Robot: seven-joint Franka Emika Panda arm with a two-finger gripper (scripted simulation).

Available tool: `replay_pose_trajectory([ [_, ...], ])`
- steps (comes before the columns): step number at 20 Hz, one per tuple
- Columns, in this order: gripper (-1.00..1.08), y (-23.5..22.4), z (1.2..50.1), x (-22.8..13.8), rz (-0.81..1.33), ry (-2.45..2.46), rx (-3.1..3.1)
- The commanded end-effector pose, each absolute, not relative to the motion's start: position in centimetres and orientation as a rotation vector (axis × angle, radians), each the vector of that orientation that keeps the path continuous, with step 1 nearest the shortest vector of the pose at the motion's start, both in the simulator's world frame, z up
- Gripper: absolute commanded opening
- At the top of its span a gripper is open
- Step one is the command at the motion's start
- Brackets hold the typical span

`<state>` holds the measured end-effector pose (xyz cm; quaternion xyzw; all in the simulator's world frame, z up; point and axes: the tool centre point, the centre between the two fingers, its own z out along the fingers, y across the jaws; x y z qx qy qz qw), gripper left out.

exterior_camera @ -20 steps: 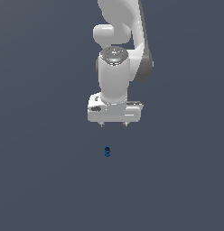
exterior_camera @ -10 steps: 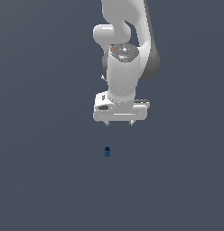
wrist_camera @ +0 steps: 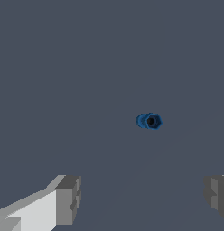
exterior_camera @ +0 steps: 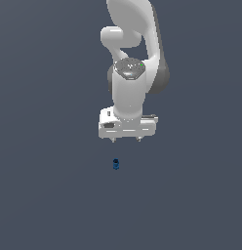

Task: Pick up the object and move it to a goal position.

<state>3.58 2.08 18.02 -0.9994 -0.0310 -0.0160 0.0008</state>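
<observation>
Grey floor: object (exterior_camera: 116, 164) below gripper (exterior_camera: 126, 140) (apart)

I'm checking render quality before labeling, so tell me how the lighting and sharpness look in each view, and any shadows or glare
Exterior view: flat, even light, soft shading on the white arm, no glare, and the blue object is tiny but crisp. Wrist view: the object is sharp with a dark centre, a faint shadow band crosses the floor near it, and both gripper fingers are cut by the frame.

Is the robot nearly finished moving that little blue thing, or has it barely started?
Barely started. Done: nothing yet; the blue object lies alone on the grey surface, untouched. In hand: the gripper hangs apart from the object with its fingers spread wide and empty. Left: reaching the object, gripping, lifting and carrying it; no goal marker shows in either view.
</observation>
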Motion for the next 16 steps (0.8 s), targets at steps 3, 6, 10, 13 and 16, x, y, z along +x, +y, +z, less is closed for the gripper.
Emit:
replay_pose_trajectory([
  [3,1.00,1.0,16.0,4.9,-0.037,-0.142,-3.137],
  [6,1.00,0.1,14.1,5.9,-0.026,-0.182,-3.136],
  [10,1.00,-1.0,11.9,6.9,-0.014,-0.226,-3.133],
  [13,1.00,-1.6,10.7,7.4,-0.007,-0.250,-3.132],
  [16,1.00,-2.0,9.8,7.7,-0.003,-0.267,-3.130],
])
